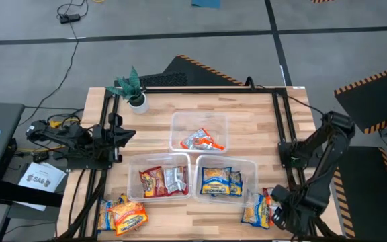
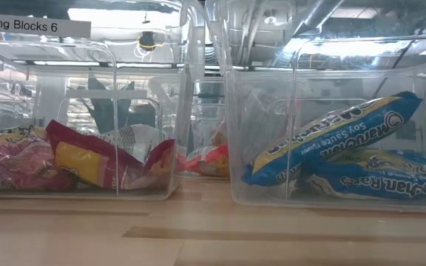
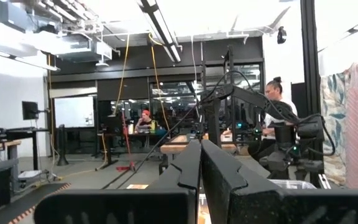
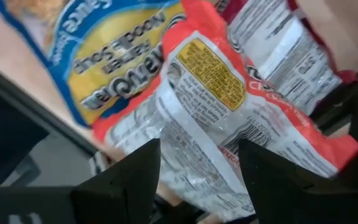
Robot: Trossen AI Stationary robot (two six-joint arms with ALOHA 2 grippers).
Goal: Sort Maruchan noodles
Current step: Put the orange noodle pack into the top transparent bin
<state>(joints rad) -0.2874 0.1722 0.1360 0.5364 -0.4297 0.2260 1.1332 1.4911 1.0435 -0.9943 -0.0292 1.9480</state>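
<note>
Maruchan noodle packets lie in two loose piles on the table, one at the near left (image 1: 121, 214) and one at the near right (image 1: 257, 210). Others lie sorted in clear tubs: red ones (image 1: 161, 180), blue-and-yellow ones (image 1: 220, 180) and an orange one (image 1: 202, 140). My right gripper (image 4: 197, 168) points down over the near-right pile, open. Its fingers stand either side of an orange-edged packet (image 4: 229, 118) lying back side up across a blue-and-yellow one (image 4: 104, 68). My left gripper (image 3: 201, 171) waits shut at the table's left edge (image 1: 127, 134), pointing up into the room.
A small potted plant (image 1: 134, 91) stands at the far left. The three clear tubs (image 1: 199, 121) (image 2: 87, 111) (image 2: 331, 96) fill the table's middle. Black frame rails (image 1: 277, 128) run along both sides. People sit in the room beyond (image 3: 277, 102).
</note>
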